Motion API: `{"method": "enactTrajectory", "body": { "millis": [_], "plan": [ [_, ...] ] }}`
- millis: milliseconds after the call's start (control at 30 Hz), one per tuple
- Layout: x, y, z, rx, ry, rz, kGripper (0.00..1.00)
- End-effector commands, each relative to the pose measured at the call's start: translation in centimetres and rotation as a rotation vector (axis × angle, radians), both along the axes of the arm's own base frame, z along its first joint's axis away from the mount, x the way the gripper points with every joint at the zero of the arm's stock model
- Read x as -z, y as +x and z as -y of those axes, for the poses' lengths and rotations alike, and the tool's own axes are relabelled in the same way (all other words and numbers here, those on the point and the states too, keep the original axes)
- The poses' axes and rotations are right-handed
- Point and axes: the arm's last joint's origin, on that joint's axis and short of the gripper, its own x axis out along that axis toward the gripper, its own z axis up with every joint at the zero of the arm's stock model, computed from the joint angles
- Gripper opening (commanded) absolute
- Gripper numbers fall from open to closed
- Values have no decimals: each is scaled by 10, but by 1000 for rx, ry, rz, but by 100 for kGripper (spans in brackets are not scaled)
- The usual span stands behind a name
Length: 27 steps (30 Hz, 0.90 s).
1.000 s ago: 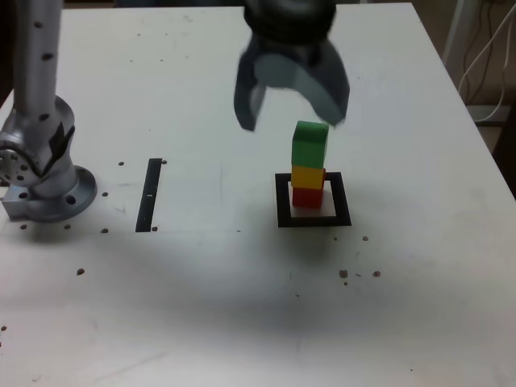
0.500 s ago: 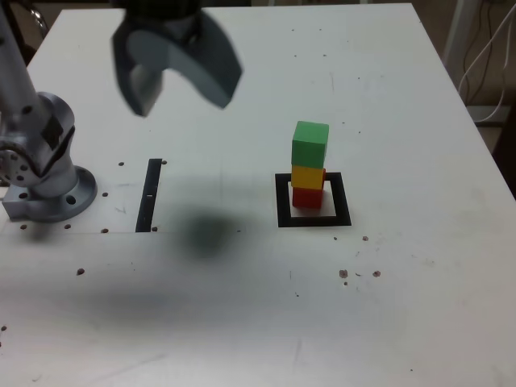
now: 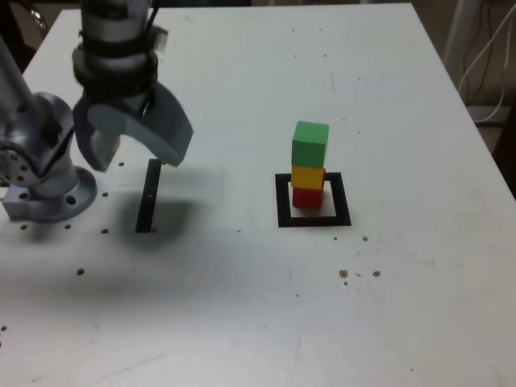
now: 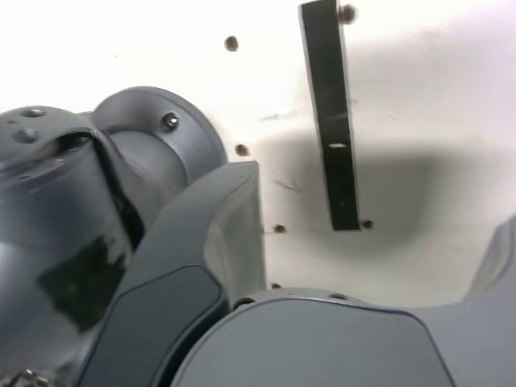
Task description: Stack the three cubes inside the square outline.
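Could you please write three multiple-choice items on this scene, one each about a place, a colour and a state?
1. Where does the stack of cubes stand?
A. on the narrow black strip
B. inside the square outline
C. on the arm's base

2. Which colour is the top cube?
A. red
B. yellow
C. green

3. How is the gripper?
A. open and empty
B. shut on a cube
C. out of view

Answers:
1 B: the red cube at the bottom sits on the white centre of the square outline.
2 C: the green cube rests on the yellow cube.
3 A: the gripper hangs above the black strip with its jaws spread and nothing between them.
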Motion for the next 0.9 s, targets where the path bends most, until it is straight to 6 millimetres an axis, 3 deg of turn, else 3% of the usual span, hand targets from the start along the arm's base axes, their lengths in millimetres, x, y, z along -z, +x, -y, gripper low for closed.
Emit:
{"method": "enactTrajectory", "body": {
  "millis": [0, 333, 867],
  "plan": [
    [1, -2, -1, -10, -1, 13, 99],
    [14, -1, -5, -34, 28, -51, 99],
    [15, 4, -4, -44, 12, -72, 99]
  ]
}}
